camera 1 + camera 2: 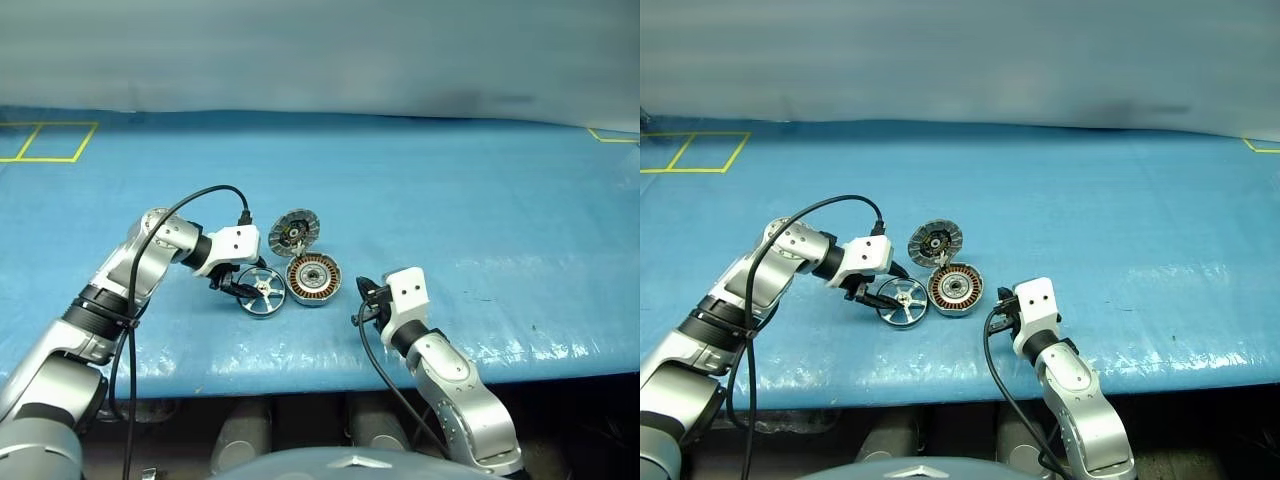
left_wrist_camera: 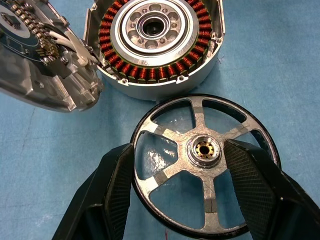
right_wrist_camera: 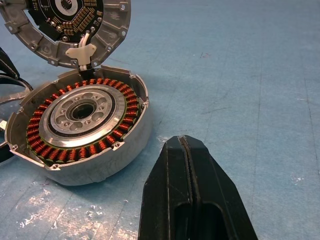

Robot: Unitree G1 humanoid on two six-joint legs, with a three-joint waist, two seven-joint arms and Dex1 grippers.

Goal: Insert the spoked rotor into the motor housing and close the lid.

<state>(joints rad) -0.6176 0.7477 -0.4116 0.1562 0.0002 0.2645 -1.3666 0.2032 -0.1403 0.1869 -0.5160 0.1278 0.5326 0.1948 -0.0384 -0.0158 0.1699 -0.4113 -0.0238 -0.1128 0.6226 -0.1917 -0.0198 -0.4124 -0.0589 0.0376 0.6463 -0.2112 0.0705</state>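
1. The spoked rotor (image 2: 202, 165) is a thin black ring around a bright, slightly scuffed silver hub with six flat spokes and a small brass-coloured centre; it lies flat on the blue table cover (image 1: 450, 200), just beside the motor housing (image 1: 314, 279) on the robot's left.
2. The motor housing is a round silver-grey case holding a ring of copper-coloured windings around a polished metal bearing, its rim notched in places.
3. The lid (image 1: 294, 232), a round disc with a ribbed rim and dark centre, stands tilted open on a hinge at the far side of the housing.
4. The left gripper (image 2: 177, 190) hangs over the rotor, its textured black fingers (image 2: 117, 185) spread to either side of the hub, not pinching it.
5. The right gripper (image 3: 186, 150) has its fingers pressed together, holding nothing, near the housing but apart from it.
6. The blue cover is wrinkled and worn pale in spots; wide bare surface lies beyond and to the right of the parts, and its front edge runs nearer the robot than the right gripper.
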